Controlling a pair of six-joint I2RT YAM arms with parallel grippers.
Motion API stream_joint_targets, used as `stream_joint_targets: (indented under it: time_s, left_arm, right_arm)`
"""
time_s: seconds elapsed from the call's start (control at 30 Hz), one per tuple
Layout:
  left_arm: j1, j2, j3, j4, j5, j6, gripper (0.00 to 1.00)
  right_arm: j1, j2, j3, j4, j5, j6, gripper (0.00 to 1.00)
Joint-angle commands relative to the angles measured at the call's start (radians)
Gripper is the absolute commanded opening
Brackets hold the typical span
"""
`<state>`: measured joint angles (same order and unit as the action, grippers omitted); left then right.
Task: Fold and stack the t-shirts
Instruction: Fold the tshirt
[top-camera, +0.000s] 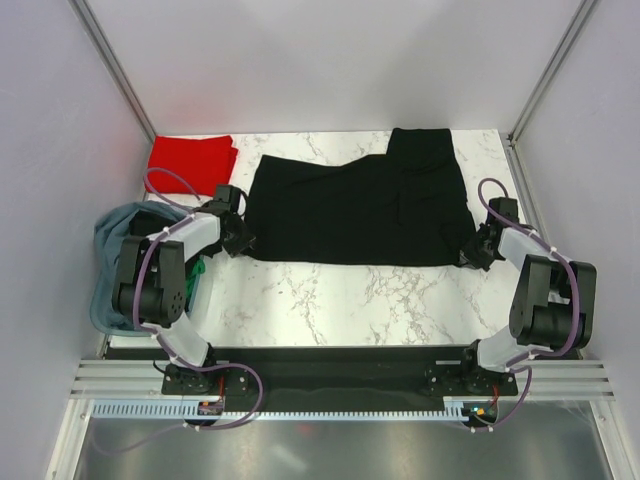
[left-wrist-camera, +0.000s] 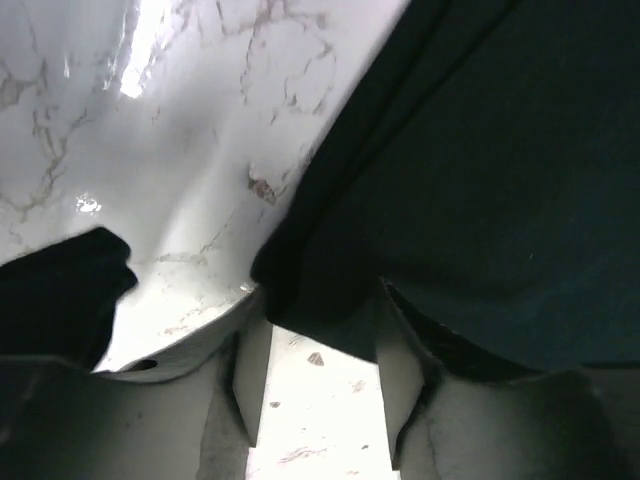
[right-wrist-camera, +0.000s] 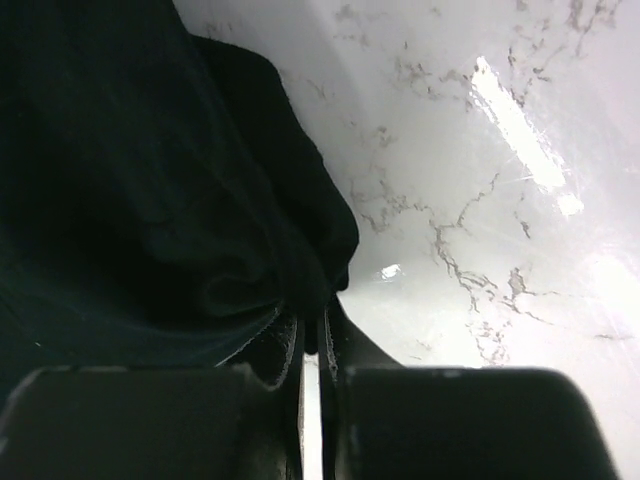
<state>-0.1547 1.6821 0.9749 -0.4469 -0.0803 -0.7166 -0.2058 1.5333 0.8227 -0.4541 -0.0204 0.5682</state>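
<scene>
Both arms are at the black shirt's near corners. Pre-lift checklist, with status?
1. Right jaws on the black t-shirt: ok. They are closed to a slit with cloth bunched between them.
2. Left jaws gripping the same shirt: not ok. They stand apart, the shirt's edge lies between the tips, and the table shows through the gap.
3. Shirt spread out on the table: ok in the top view.
4. Red t-shirt apart from the black one: ok, it sits in the far left corner.
5. Left arm clear of the grey-blue tub: cannot tell, they overlap in the top view.
</scene>
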Motion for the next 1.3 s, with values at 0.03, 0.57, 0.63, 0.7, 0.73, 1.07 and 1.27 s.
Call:
stream_joint_targets:
  time_s: [0.03, 0.57, 0.63, 0.7, 0.73, 1.07, 1.27]
  left_arm:
    - [-0.002, 0.076, 0.03, 0.066, -0.015, -0.017, 0.25]
    - [0.041, -0.183, 0.345, -0.276, 0.103, -0.003, 0.02]
    - [0.041, -0.24, 0.243, -0.27, 0.12, -0.017, 0.02]
    - [0.041, -0.284, 0.12, -0.259, 0.129, -0.029, 0.02]
    - [0.041, -0.314, 0.078, -0.247, 0.135, -0.041, 0.02]
    - [0.041, -0.68, -0.298, -0.245, 0.223, -0.11, 0.39]
    - [0.041, -0.769, -0.251, -0.298, 0.283, -0.049, 0.78]
  right_arm:
    - [-0.003, 0.045, 0.058, 0.045, 0.033, -0.005, 0.0]
    - [-0.003, -0.123, 0.458, -0.27, 0.27, -0.113, 0.0]
    - [-0.012, -0.157, 0.379, -0.279, 0.252, -0.116, 0.0]
    - [-0.023, -0.183, 0.322, -0.282, 0.226, -0.108, 0.0]
    - [-0.03, -0.211, 0.266, -0.281, 0.211, -0.102, 0.0]
    - [-0.184, -0.415, 0.041, -0.3, 0.065, -0.001, 0.96]
    - [-0.187, -0.501, 0.081, -0.299, 0.012, 0.013, 0.98]
